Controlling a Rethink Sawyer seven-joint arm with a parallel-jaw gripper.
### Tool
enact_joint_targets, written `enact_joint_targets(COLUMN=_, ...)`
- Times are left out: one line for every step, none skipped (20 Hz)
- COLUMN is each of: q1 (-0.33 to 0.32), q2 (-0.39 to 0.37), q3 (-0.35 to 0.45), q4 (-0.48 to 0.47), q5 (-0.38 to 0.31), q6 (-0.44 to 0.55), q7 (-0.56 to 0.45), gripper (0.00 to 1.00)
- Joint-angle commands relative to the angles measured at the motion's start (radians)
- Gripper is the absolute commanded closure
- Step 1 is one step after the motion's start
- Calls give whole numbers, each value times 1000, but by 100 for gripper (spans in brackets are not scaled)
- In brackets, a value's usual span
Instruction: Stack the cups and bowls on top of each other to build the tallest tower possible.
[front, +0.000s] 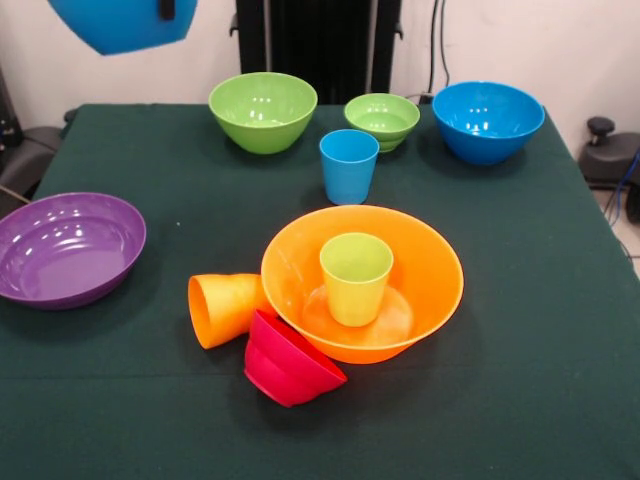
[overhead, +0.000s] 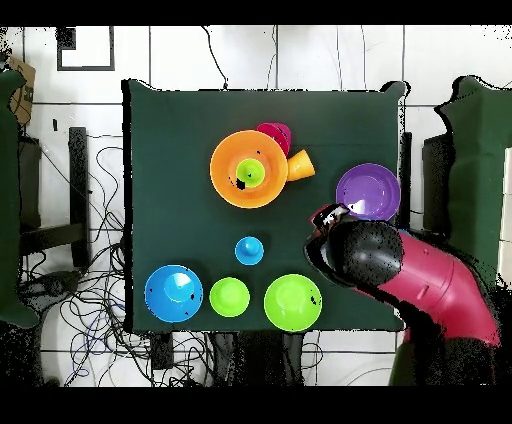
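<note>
My gripper (front: 166, 9) shows only as a dark tip at the top left edge of the front view. It is shut on the rim of a blue bowl (front: 120, 25) held high above the table. The big orange bowl (front: 438, 290) stands at the front middle with the lime green cup (front: 356, 277) upright inside it. The orange cup (front: 222, 308) lies on its side against that bowl's left. The small red bowl (front: 288, 362) leans tilted against its front. The blue cup (front: 348, 165) stands upright behind it. In the overhead view the arm (overhead: 365, 255) hides the held bowl.
The wide purple bowl (front: 68, 247) sits at the left edge. Along the far side stand the large green bowl (front: 263, 110), the small green bowl (front: 382, 120) and a second blue bowl (front: 487, 120). The dark green table (front: 540, 380) ends close to the purple bowl.
</note>
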Motion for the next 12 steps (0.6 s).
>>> enact_joint_targets(q1=78, q2=15, q3=-2, q4=-164, q5=49, q6=163, q7=225, gripper=100)
enact_joint_targets(q1=78, q2=20, q3=-2, q4=-180, q5=54, q6=175, q7=224, gripper=100)
enact_joint_targets(q1=73, q2=25, q3=1, q4=-197, q5=67, q6=187, q7=216, gripper=100)
enact_joint_targets(q1=74, q2=30, q3=2, q4=-213, q5=74, q6=197, q7=213, gripper=100)
enact_joint_targets(q1=80, q2=39, q3=2, q4=-242, q5=82, q6=216, q7=220, gripper=100)
enact_joint_targets(q1=84, q2=45, q3=-1, q4=-251, q5=87, q6=219, q7=223, gripper=100)
enact_joint_targets(q1=91, q2=57, q3=-4, q4=-271, q5=93, q6=230, q7=234, gripper=100)
enact_joint_targets(q1=97, q2=65, q3=-7, q4=-284, q5=96, q6=236, q7=240, gripper=100)
enact_joint_targets(q1=106, q2=81, q3=-13, q4=-309, q5=101, q6=252, q7=258, gripper=100)
enact_joint_targets(q1=112, q2=91, q3=-16, q4=-321, q5=107, q6=259, q7=269, gripper=100)
enact_joint_targets(q1=130, q2=109, q3=-26, q4=-347, q5=108, q6=266, q7=303, gripper=100)
enact_joint_targets(q1=142, q2=120, q3=-35, q4=-366, q5=110, q6=274, q7=322, gripper=100)
